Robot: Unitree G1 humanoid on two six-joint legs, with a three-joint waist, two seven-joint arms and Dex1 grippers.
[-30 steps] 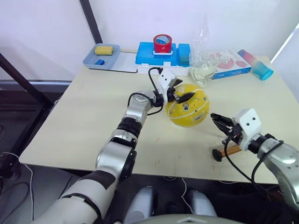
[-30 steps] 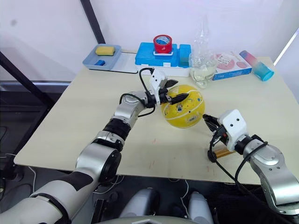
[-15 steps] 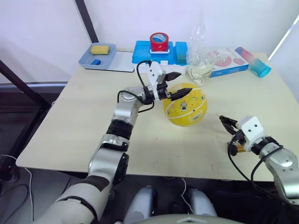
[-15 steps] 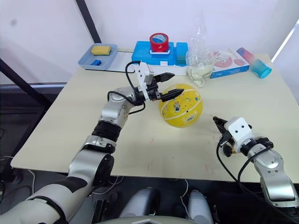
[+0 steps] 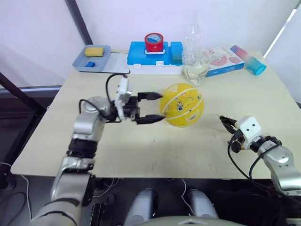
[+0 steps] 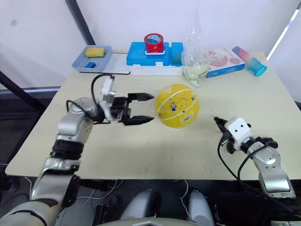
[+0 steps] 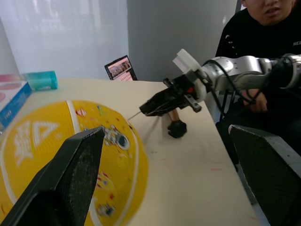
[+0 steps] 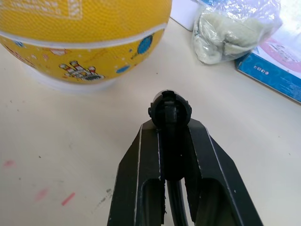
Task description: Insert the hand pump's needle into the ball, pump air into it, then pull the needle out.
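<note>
- Left eye view has the ball (image 5: pixel 182 104) sitting on the pale table (image 5: pixel 155 141), about mid-table, yellow with white seams and small printed marks facing the robot.
- Left gripper (image 5: pixel 153 107) hangs level just to the left of the ball, its two black fingers spread wide with nothing between them; in this view the fingertips come up close against the ball's side, in the right eye view a clear gap shows between them and the ball.
- Over to the right, near the table's front edge and well apart from the ball, the right gripper (image 6: pixel 219 124) points towards the ball.
- From the right wrist view its fingers (image 8: pixel 141 160) are closed tight on the black fitting (image 8: pixel 170 109) at the end of the hose (image 6: pixel 225 162), which runs back between the fingers.
- The needle (image 7: pixel 134 114) shows in the left wrist view as a thin pin sticking out of that gripper's tip, aimed at the ball but not touching it.
- The hand pump (image 7: pixel 176 125) itself shows there as a black end cap with a bit of bronze body behind the right gripper, resting on the table.
- Along the far edge stand a blue box (image 5: pixel 153 52) with a red tape roll (image 5: pixel 154 42) on top, a grey tray (image 5: pixel 91 59) holding a yellow sponge (image 5: pixel 93 51), and a clear plastic bag (image 5: pixel 195 66) just behind the ball.
- A person in dark clothing (image 7: pixel 263 42) sits beyond the table in the left wrist view.
</note>
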